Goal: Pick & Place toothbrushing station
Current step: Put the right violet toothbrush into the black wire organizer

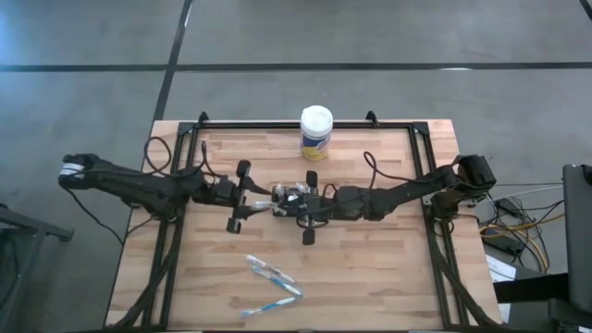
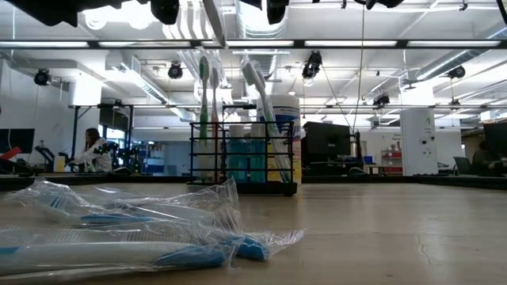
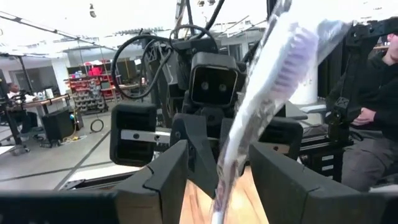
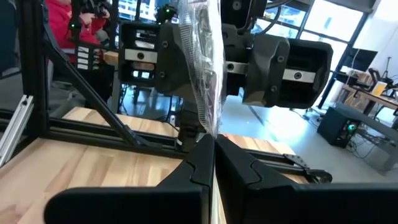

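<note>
Both grippers mid-table over the holder, sharing one wrapped toothbrush.

Nearest on the wood-slat table (image 1: 388,277): wrapped toothbrushes in clear plastic (image 2: 119,237). Mid-table, the toothbrushing station (image 2: 242,154), a black wire caddy, stands upright with brushes (image 2: 204,95) sticking up out of it. Right gripper (image 4: 214,146) has its fingers pressed together, pinching a plastic-wrapped toothbrush (image 4: 202,68); left gripper (image 3: 217,168) faces it, fingers spread either side of the same brush. Behind the caddy, white-lidded yellow canister (image 1: 316,132) by the far edge. Beyond: open workshop, ceiling lights, seated person (image 2: 95,150).
</note>
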`<action>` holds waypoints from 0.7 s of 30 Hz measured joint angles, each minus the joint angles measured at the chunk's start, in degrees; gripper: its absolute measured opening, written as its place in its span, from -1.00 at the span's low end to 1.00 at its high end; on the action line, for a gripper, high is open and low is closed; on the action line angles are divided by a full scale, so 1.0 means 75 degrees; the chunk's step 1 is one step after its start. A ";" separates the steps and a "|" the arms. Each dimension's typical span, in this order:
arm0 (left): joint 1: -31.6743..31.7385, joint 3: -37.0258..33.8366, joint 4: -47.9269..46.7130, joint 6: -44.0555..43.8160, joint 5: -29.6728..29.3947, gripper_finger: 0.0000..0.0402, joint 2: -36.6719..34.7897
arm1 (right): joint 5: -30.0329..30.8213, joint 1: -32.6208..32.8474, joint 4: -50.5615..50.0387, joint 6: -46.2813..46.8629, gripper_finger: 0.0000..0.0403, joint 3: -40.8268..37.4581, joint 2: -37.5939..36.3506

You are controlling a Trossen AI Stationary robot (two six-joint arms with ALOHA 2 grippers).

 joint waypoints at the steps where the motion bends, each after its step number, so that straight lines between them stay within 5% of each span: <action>1: 0.0000 0.0002 -0.0006 0.0025 0.0000 -0.15 0.0014 | 0.0000 0.0000 0.0003 0.0000 -0.96 0.0000 0.0000; 10: 0.0002 0.0074 -0.0004 0.0344 0.0512 -0.89 0.0082 | -0.0028 0.0000 0.0003 -0.0003 -0.96 0.0003 0.0000; 16: 0.0000 0.0074 -0.0056 0.0452 0.0574 -0.89 0.0054 | -0.0074 0.0000 -0.0036 0.0114 -0.94 0.0006 -0.0008; 21: 0.0000 0.0074 -0.0550 0.0654 0.0592 -0.89 -0.0443 | -0.0079 0.0055 -0.0283 0.0235 -0.72 -0.0004 -0.0219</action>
